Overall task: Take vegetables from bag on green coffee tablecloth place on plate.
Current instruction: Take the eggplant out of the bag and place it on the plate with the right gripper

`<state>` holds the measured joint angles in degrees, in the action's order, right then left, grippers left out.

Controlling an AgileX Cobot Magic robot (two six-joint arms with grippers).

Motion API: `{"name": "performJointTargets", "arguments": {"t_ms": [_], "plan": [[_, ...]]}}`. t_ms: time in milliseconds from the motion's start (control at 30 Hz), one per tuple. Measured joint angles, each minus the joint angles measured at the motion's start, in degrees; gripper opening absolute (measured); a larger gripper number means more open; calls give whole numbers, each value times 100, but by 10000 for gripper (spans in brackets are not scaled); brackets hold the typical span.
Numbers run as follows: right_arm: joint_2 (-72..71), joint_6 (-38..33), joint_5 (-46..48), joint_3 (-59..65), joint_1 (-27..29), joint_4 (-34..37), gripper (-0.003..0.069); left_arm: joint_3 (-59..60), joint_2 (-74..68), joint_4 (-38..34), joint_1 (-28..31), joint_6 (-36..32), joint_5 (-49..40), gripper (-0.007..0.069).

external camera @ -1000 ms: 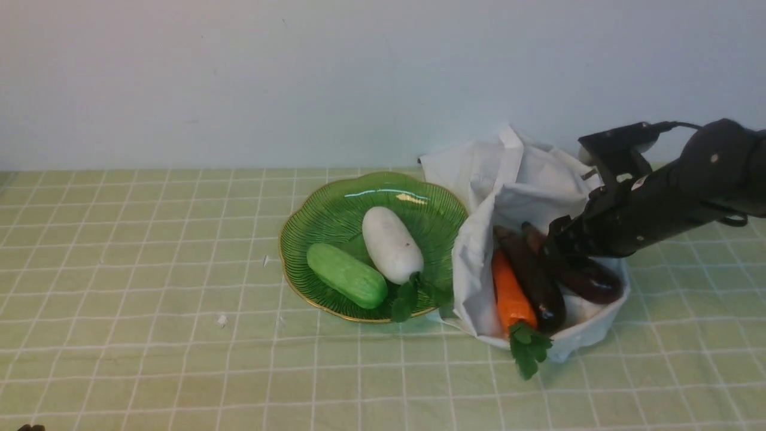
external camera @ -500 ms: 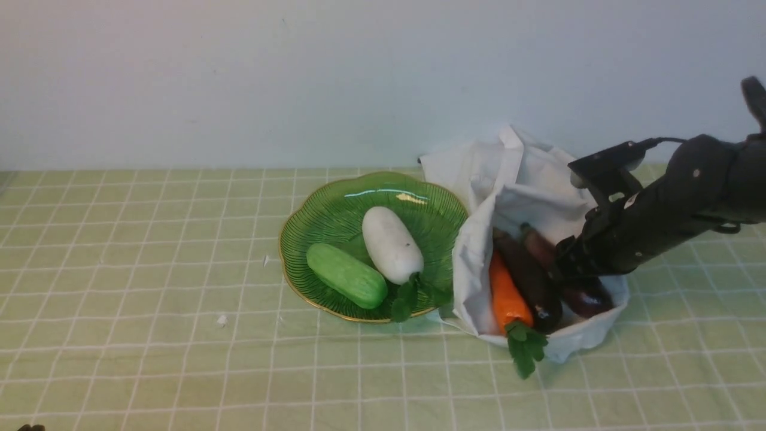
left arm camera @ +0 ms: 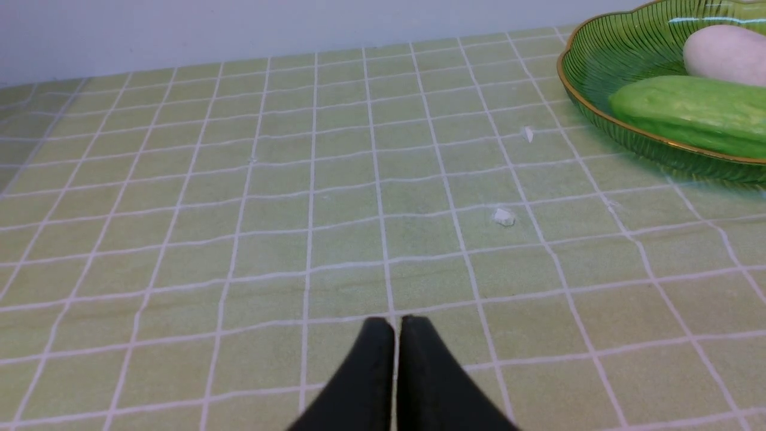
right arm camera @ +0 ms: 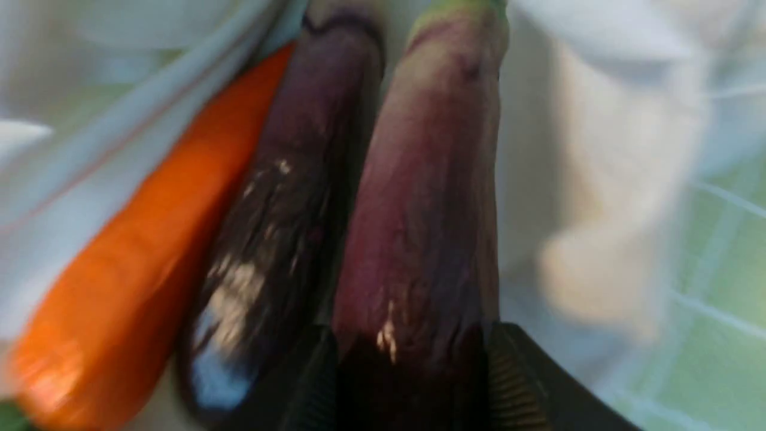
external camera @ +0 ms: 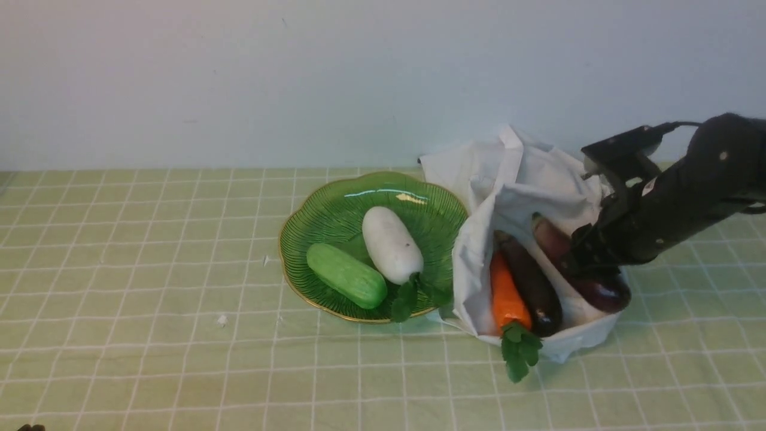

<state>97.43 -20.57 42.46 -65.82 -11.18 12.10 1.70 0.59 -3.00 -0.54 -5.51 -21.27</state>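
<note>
Overall, green gridded tablecloth (external camera: 149,299) covered the tabletop beneath a white wall (external camera: 239,78), right end effector (right arm camera: 413,377) grasping an eggplant (right arm camera: 425,197), left end effector (left arm camera: 395,326) clenched.

No text, label, brand, number or sign is showing legibly on anything across the three camera views

The pale green, white-gridded tablecloth (external camera: 137,251) left of the ribbed green glass plate (external camera: 335,203) is left open — only white scraps (external camera: 222,321) are scattered there. The plate's middle is taken by a green toy cucumber (external camera: 347,275) and a white toy radish (external camera: 392,244), and a raised fold of the crumpled white fabric bag (external camera: 473,257) is set between plate and purple toy eggplant (external camera: 607,292).
</note>
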Motion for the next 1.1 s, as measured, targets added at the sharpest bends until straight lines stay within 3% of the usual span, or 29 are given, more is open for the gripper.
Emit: {"name": "performJointTargets", "arguments": {"t_ms": [167, 233, 267, 367, 433, 467, 533, 700, 1100], "plan": [[-807, 513, 541, 0, 0, 114, 297, 0, 0, 0, 0, 0, 0, -4], [-1042, 519, 538, 0, 0, 405, 296, 0, 0, 0, 0, 0, 0, -4], [-1229, 416, 462, 0, -7, 904, 296, 0, 0, 0, 0, 0, 0, -4], [-1268, -332, 121, 0, -203, 1954, 296, 0, 0, 0, 0, 0, 0, -4], [-1201, -591, 33, 0, -328, 2298, 296, 0, 0, 0, 0, 0, 0, -4], [-984, -1267, -249, 0, -598, 2928, 296, 0, 0, 0, 0, 0, 0, -4], [-679, -1851, -588, -64, -910, 3370, 296, 0, 0, 0, 0, 0, 0, -4], [155, -2463, -1437, -523, -1383, 3664, 296, 0, 0, 0, 0, 0, 0, -4], [1625, -2523, -2122, -1408, -1427, 3766, 296, 0, 0, 0, 0, 0, 0, -4]]}}
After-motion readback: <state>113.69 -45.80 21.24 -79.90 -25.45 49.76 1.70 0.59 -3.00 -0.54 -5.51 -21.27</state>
